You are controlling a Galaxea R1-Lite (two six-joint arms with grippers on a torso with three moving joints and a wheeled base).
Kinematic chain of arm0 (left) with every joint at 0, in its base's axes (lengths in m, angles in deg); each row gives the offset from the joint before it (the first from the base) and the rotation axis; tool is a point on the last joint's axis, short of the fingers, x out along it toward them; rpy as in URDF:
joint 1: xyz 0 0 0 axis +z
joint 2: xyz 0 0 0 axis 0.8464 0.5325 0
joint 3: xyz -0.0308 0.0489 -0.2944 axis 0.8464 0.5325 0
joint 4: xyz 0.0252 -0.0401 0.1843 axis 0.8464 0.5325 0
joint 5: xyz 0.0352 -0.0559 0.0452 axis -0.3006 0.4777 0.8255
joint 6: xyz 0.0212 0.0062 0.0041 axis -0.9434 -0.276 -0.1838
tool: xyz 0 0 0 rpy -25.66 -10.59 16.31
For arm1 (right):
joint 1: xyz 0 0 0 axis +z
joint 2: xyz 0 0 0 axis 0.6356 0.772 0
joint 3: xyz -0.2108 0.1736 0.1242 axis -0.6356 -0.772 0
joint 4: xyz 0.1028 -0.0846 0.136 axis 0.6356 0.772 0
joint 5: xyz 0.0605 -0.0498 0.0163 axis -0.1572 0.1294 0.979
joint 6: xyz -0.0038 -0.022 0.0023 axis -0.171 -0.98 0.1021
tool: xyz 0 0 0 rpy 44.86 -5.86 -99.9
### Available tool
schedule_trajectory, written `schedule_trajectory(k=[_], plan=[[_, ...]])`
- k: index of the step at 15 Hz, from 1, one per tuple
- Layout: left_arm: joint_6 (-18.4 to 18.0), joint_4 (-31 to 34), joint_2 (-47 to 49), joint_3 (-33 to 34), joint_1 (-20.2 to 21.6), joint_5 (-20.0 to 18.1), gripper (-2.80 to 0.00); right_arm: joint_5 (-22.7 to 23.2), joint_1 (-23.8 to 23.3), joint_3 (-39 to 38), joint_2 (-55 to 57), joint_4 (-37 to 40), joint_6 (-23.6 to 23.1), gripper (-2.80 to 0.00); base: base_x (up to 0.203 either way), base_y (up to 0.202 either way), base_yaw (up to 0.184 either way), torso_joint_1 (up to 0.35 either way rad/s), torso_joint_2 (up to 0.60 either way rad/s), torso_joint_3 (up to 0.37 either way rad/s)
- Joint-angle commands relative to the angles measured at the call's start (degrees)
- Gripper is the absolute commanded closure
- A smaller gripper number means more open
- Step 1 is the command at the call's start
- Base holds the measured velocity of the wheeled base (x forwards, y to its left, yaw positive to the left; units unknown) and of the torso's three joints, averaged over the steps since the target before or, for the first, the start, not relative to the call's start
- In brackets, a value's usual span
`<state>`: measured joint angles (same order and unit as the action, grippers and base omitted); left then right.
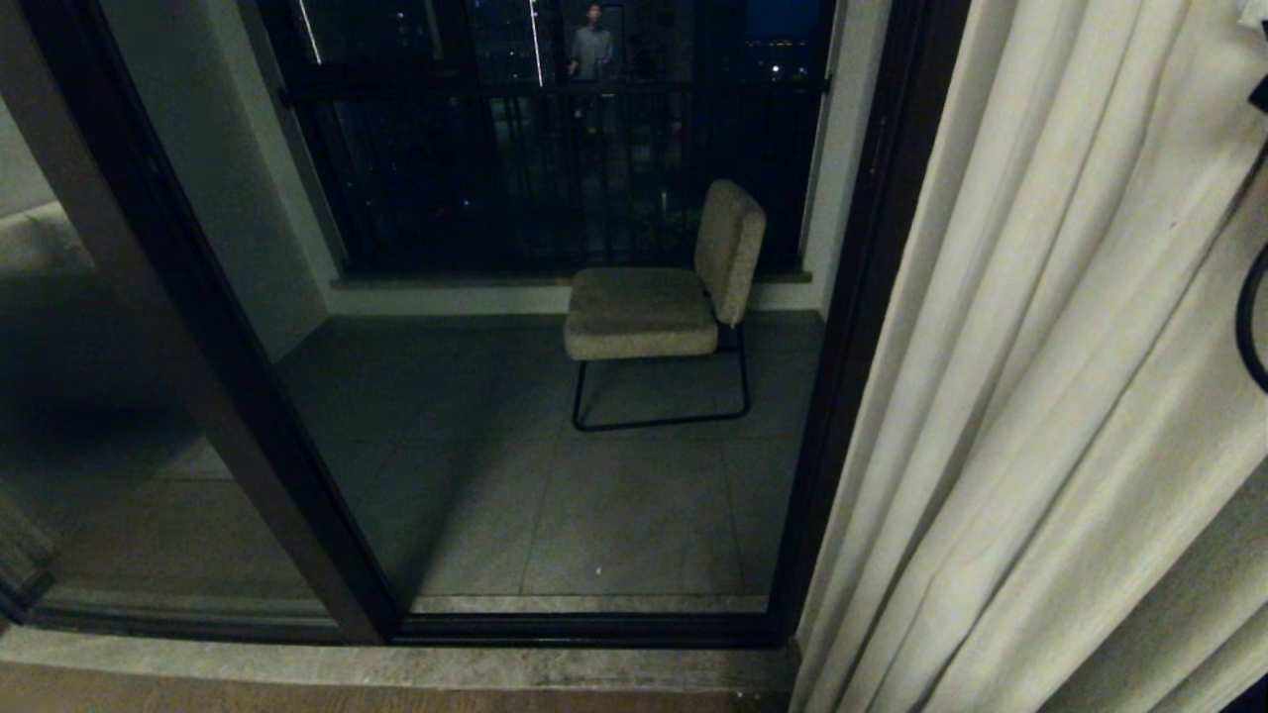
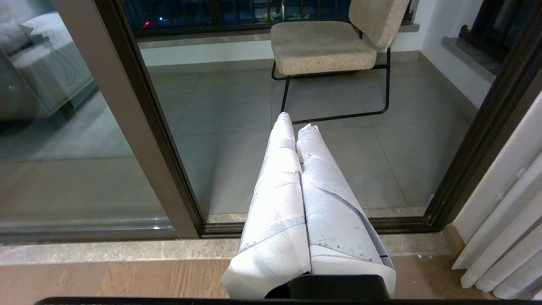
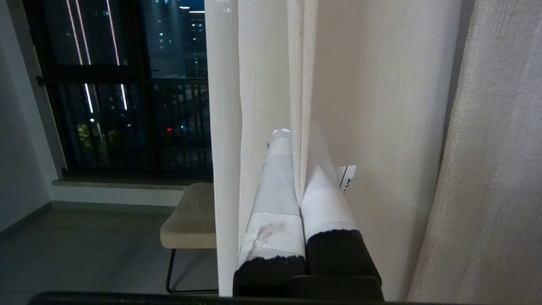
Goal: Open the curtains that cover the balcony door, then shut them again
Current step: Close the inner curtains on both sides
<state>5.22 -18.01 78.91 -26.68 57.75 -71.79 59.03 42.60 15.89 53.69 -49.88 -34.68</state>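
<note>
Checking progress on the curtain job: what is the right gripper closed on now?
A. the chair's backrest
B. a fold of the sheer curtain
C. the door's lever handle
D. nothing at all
B: in the right wrist view the right gripper has its taped fingers pressed together with a thin fold of the sheer curtain pinched between them, the chair standing apart beyond the glass.

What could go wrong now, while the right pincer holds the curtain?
1. The right pincer pinches only a thin sheer fold of the curtains; it may slip out or strain when pulled.
2. The curtains hang bunched beside the balcony door frame; dragged fabric could catch there.
</note>
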Motion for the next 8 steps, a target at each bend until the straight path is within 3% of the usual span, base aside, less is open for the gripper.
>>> schedule_trajectory(k=[1, 8], plan=[[0.07, -0.02, -0.02, 0.0, -0.01, 0.0, 0.0, 0.0, 1.03, 0.84, 1.99, -1.36, 0.02, 0.0, 0.0, 0.0, 0.0, 0.0, 0.0, 0.0], [0.07, -0.02, -0.02, 0.0, -0.01, 0.0, 0.0, -0.09, 1.64, 3.75, 4.78, -3.15, 0.35, 0.0, 0.0, 0.0, 0.0, 0.0, 0.0, 0.0]])
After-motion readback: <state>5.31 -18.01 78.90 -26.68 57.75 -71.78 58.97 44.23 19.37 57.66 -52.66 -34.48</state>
